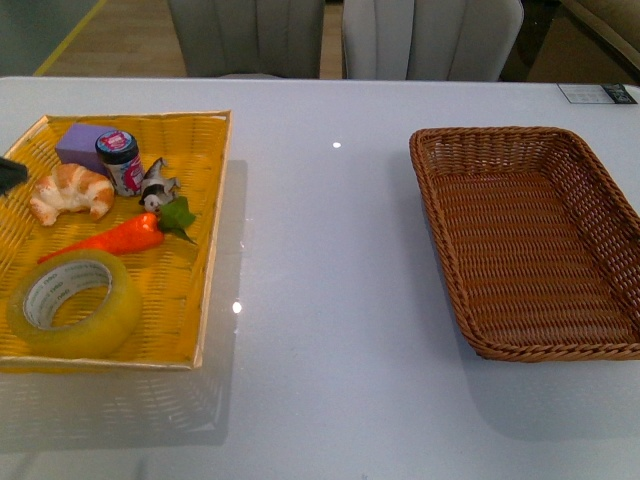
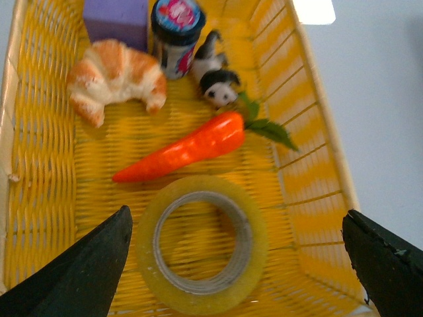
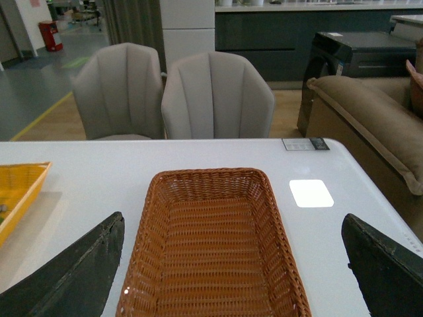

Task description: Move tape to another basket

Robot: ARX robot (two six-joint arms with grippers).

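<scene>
The tape, a wide yellowish translucent roll with a white core, lies flat in the near corner of the yellow woven tray. In the left wrist view the tape sits between the spread black fingers of my left gripper, which is open above it and holds nothing. The dark brown wicker basket stands empty on the right of the table. My right gripper hangs open above the near end of the basket, apart from it.
The tray also holds an orange carrot, a croissant, a small jar, a purple block and a little black-and-white toy. White tabletop lies between tray and basket. Two grey chairs stand behind the table.
</scene>
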